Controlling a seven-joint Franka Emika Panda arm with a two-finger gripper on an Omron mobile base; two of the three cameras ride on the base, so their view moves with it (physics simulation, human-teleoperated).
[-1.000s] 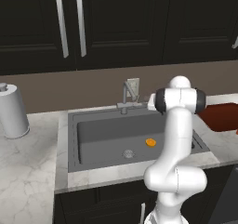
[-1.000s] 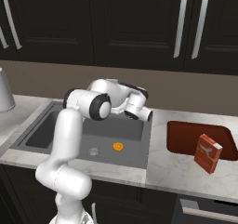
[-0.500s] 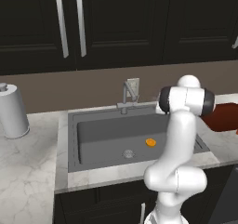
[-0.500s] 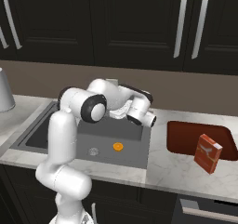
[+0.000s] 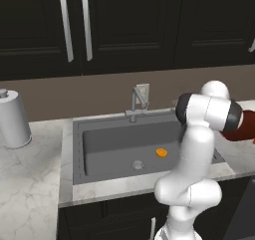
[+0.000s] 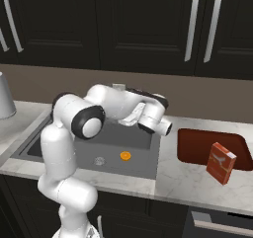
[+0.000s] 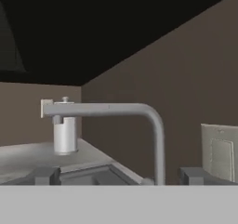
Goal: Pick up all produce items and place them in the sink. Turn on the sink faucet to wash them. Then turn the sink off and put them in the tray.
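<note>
Claw (image 6: 167,129): your jaws stand wide apart, gripping nothing, above the sink's right rim | orange produce piece (image 6: 125,156): on the sink (image 6: 29,145) floor, just beside the drain (image 6: 100,160) | hand view: faucet (image 7: 122,110) spout side-on, outlet plate (image 7: 219,153) | right base view: red tray (image 6: 194,142) on the table (image 6: 173,177), a red box (image 6: 220,162) standing at its front right corner, no lettering legible | left base view: grey canister (image 5: 13,118) well left of the sink.

One orange piece (image 5: 161,153), one tray (image 6: 197,145), apparently.
</note>
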